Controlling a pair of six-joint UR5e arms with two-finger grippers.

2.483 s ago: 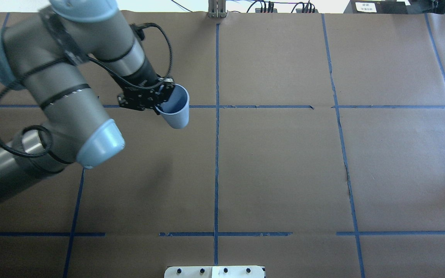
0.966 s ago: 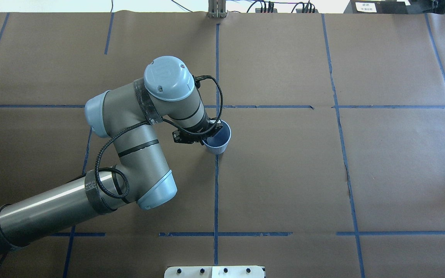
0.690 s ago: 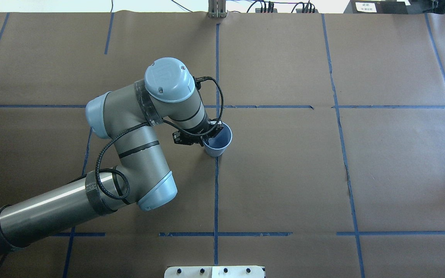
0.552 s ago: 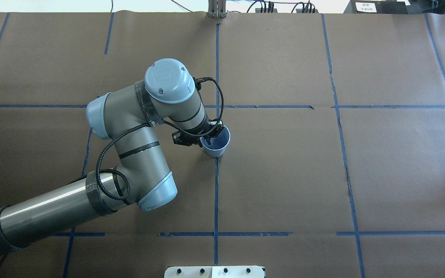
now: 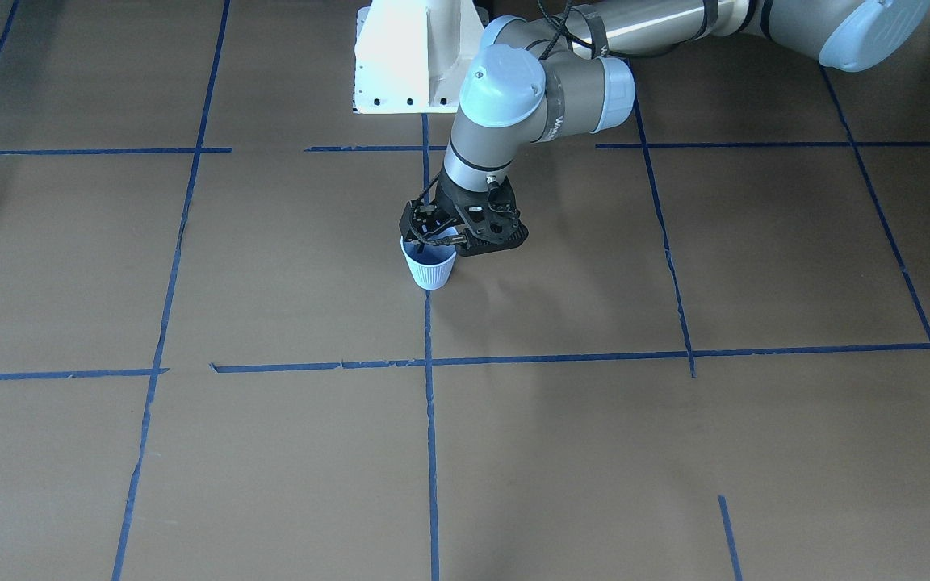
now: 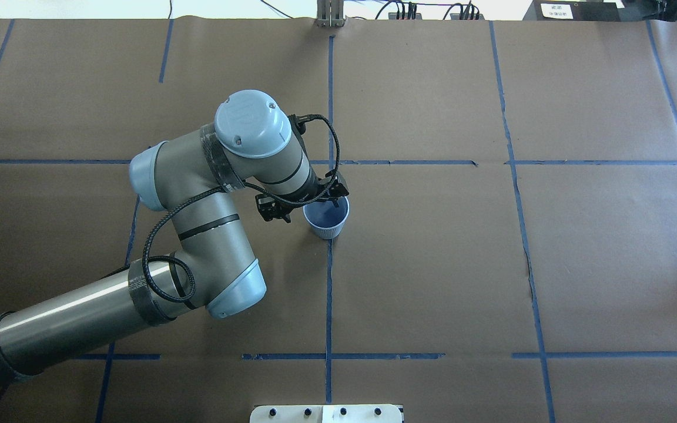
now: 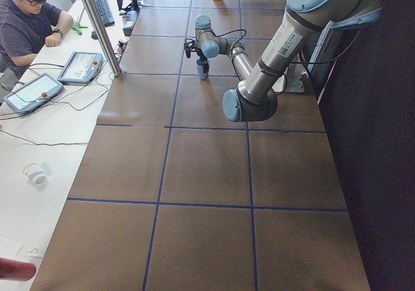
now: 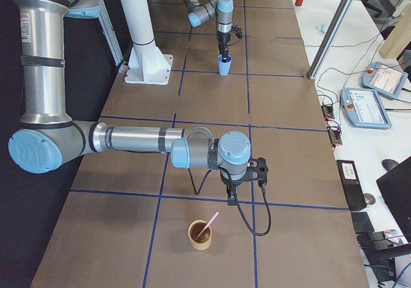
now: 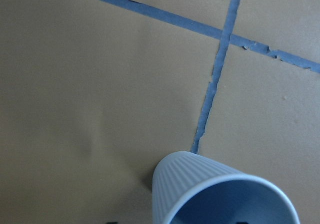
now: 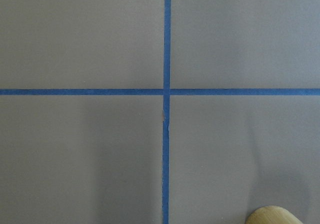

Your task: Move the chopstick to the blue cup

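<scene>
The blue cup (image 6: 328,224) (image 5: 430,273) stands upright on the brown paper at the table's middle, on a blue tape line. My left gripper (image 6: 318,203) (image 5: 435,240) hovers just over its rim, open, with nothing held. In the left wrist view the ribbed cup (image 9: 220,194) fills the bottom edge. The pinkish chopstick (image 8: 209,223) leans in a tan cup (image 8: 200,234) at the table's right end. My right gripper (image 8: 241,186) hangs just beyond that cup; it is open.
Blue tape lines grid the paper-covered table (image 6: 432,264). The tan cup's rim (image 10: 272,215) shows at the bottom of the right wrist view. A person (image 7: 29,22) sits at a side desk with tablets and cables. The robot's white base (image 5: 412,56) stands at the table's edge.
My left arm moved a short way to the table's middle with the blue cup. It set the cup down on the tape line and let go.
</scene>
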